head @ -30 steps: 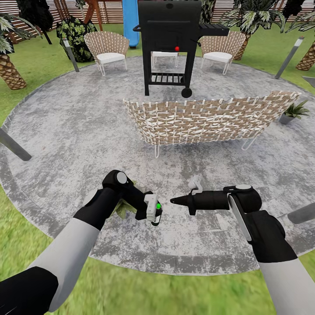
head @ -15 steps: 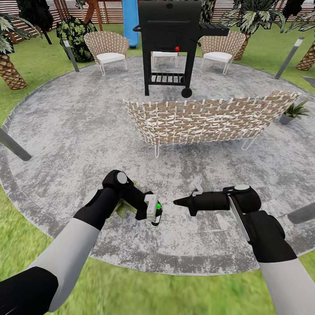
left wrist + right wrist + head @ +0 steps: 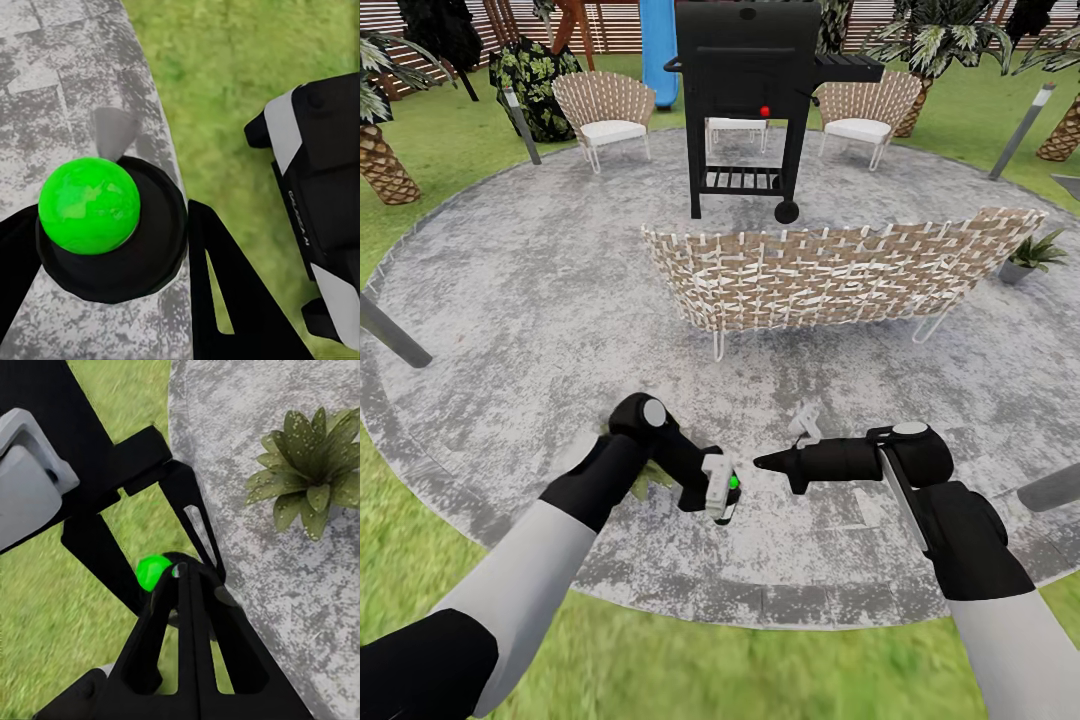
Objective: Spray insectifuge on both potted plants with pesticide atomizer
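My left gripper (image 3: 724, 503) hangs low over the near part of the stone patio (image 3: 510, 300), shut on the pesticide atomizer (image 3: 731, 484). From above the atomizer (image 3: 90, 206) shows as a black round top with a bright green ball, held between black fingers (image 3: 225, 292). My right gripper (image 3: 762, 462) points left at it, shut and empty, its tips (image 3: 180, 571) almost touching the green ball (image 3: 153, 572). One potted plant (image 3: 307, 472) sits on the patio close by; its leaves (image 3: 645, 485) peek out under my left forearm. A second potted plant (image 3: 1032, 255) stands at the sofa's right end.
A wicker sofa (image 3: 830, 275) crosses the patio ahead, with a black grill (image 3: 750, 100) and two wicker chairs (image 3: 605, 110) (image 3: 860, 115) behind it. Grey bollard lamps (image 3: 390, 335) (image 3: 1055, 485) lean at the patio's left and right edges. Lawn (image 3: 660, 670) lies below me.
My left arm has moved right and slightly down, bringing the atomizer closer to the right gripper's tips. The right gripper has barely shifted.
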### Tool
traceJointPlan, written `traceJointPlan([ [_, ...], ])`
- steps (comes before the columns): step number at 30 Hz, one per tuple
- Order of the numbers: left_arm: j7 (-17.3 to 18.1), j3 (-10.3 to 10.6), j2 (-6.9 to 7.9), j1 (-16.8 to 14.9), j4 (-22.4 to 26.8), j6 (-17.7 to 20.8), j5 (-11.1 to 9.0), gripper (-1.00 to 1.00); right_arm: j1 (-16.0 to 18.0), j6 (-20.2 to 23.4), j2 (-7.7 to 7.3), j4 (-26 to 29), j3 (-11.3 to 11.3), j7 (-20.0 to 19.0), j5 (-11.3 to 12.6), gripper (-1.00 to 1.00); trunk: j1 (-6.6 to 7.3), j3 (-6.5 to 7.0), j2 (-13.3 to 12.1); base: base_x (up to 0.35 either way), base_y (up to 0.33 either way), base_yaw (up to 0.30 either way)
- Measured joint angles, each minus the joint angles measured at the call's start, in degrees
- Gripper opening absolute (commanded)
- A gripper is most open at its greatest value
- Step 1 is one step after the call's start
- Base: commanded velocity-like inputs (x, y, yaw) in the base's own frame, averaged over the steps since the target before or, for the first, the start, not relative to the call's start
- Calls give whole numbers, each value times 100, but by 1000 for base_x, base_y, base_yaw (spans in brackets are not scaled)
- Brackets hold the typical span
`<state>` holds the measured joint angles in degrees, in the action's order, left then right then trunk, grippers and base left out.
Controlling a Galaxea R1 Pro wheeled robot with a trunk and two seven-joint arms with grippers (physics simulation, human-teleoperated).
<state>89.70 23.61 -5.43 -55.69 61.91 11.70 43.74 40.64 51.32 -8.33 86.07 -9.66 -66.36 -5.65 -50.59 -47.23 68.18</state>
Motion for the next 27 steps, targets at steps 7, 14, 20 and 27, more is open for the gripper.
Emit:
traceJointPlan([
  [7,0,10,-1,0,0,0,-1,-100,0,1,6,0,-5,0,0,-100,0,0,0,0,0,0],
  [14,0,10,-1,0,7,6,-1,-100,0,-4,8,-8,-9,8,0,-100,0,0,0,0,0,0],
  [20,-1,6,-9,-8,9,112,-8,-100,0,-4,8,-9,-9,9,0,-100,0,0,0,0,0,0],
  [27,-1,2,-9,-9,9,114,-1,-100,0,-4,8,-9,-9,9,0,-100,0,0,0,0,0,0],
])
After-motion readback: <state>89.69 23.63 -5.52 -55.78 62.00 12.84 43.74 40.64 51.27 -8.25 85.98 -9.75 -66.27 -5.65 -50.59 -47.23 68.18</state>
